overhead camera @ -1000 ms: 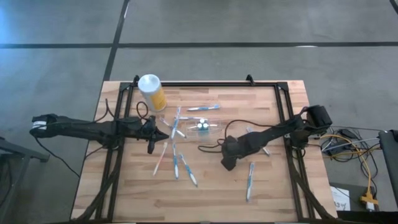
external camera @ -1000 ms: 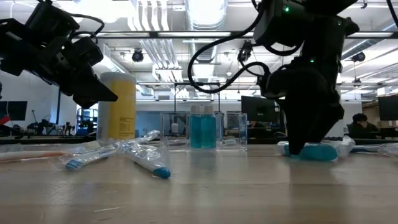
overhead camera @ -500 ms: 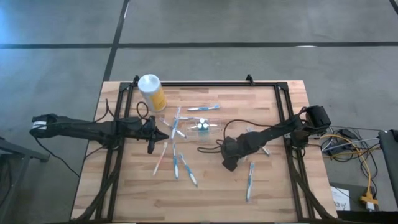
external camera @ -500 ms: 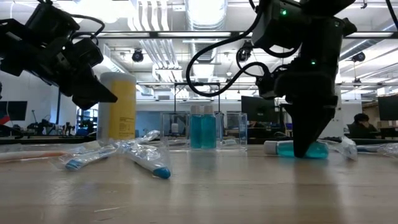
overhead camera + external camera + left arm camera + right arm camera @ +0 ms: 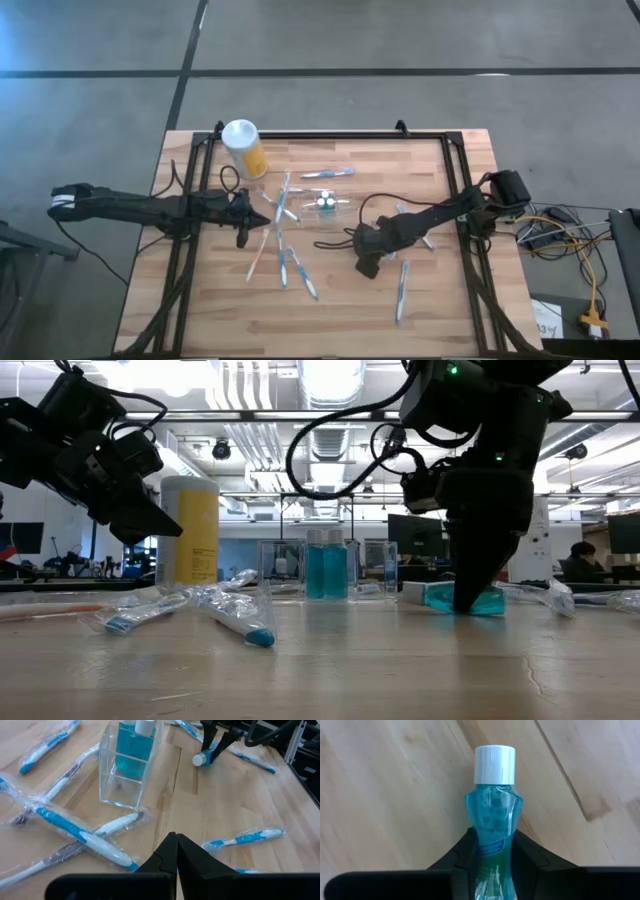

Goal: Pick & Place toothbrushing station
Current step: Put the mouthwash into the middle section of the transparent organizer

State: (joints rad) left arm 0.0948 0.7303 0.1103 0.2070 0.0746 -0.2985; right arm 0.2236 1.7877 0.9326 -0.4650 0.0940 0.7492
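— While the wooden table [image 5: 430, 300] is seen from above, where is the toothbrushing station [image 5: 327, 204] found?

— It is found upright near the table's middle, between the two arms. In the left wrist view the clear box [image 5: 130, 765] is shown divided into compartments; blue bottles with white caps are held in the middle ones, and the nearest compartment is seen empty of bottles.

— What is gripped by the right gripper [image 5: 366, 266]?

— A small blue bottle [image 5: 492, 825] with a white cap is clamped between its fingers [image 5: 455, 857]. The bottle is laid on its side on the wood, cap pointed away from the wrist. In the low view it [image 5: 462, 599] is seen on the table under the gripper [image 5: 468, 600], apart from the station [image 5: 327, 568].

— And the left gripper [image 5: 243, 214]?

— It is held above the table on the station's left side, and its fingers [image 5: 172, 852] are pressed together on nothing.

— Are other containers seen?

— A yellow canister [image 5: 244, 148] with a white lid is stood upright near the far left corner; its contents cannot be told. Wrapped toothbrushes [image 5: 290, 268] are scattered on the table around the station, one [image 5: 402, 288] just beside the right gripper.
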